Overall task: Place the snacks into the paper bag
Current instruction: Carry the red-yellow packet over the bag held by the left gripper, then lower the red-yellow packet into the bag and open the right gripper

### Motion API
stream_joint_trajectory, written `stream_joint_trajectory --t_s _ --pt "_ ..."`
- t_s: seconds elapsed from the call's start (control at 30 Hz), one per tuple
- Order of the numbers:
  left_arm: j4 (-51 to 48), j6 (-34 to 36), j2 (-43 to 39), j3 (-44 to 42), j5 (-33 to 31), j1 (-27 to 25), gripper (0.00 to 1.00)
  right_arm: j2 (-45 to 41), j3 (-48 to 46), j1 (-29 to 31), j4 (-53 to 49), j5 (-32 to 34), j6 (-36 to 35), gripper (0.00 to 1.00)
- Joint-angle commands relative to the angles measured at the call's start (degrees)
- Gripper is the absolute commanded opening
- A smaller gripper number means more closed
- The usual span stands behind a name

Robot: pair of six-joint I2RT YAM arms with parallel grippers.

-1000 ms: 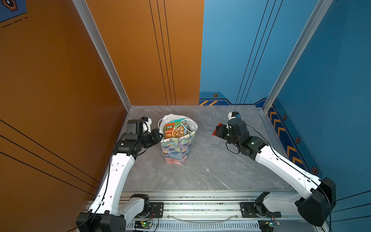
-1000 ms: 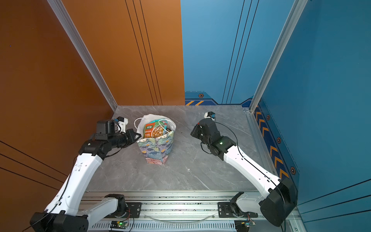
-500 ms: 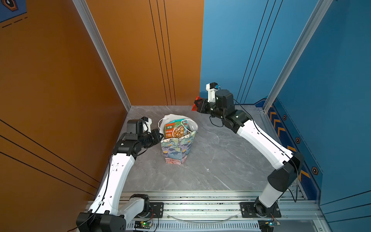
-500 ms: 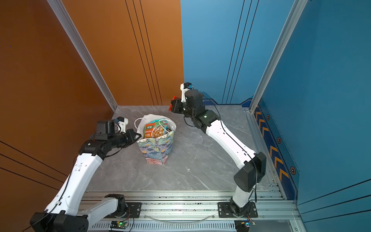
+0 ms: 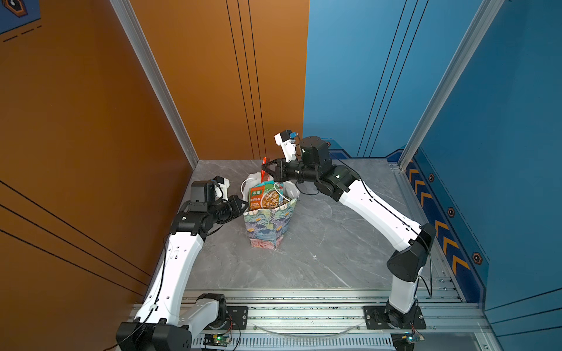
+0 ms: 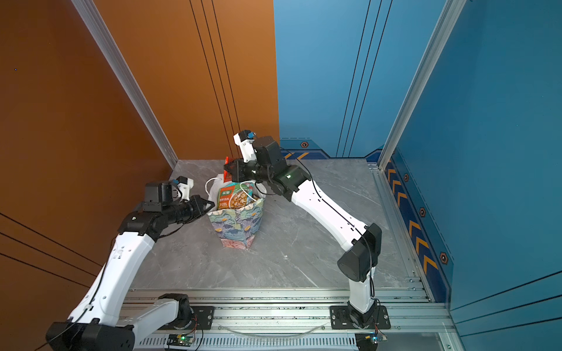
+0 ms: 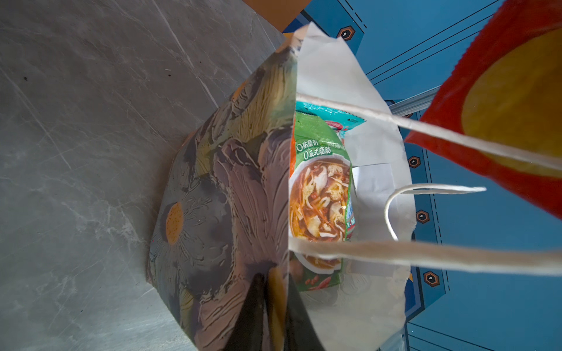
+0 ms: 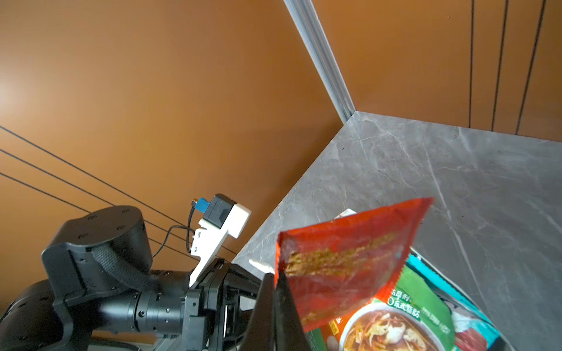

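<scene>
Just left of centre in both top views, the grey bench (image 5: 328, 249) carries the upright paper bag (image 5: 269, 225), its mouth open with a green-orange sachet (image 5: 266, 199) and a teal packet (image 7: 334, 117) standing inside. Above the bag's far rim hangs a red sachet (image 8: 349, 258), pinched by one corner in the closed right pincer (image 8: 275, 291). At the bag's left rim the left pincer (image 7: 273, 304) grips the paper wall, its fingers close on either side.
</scene>
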Motion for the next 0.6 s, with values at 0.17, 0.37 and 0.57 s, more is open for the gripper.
stream_joint_trajectory --t_s 0.17,0.37,0.57 --pt "1.09 0.74 -1.67 1.21 2.27 0.75 0.17 -1.17 -1.54 1.58 -2.72 -3.47 -1.97 0.00" --pt "0.83 0.73 -2.38 1.25 2.32 1.10 0.22 0.16 -2.44 1.75 -2.98 -5.64 -1.96 0.00" --pt "0.77 0.65 -3.24 1.32 1.33 1.54 0.28 2.21 -1.74 1.60 -3.16 -7.87 -0.94 0.00"
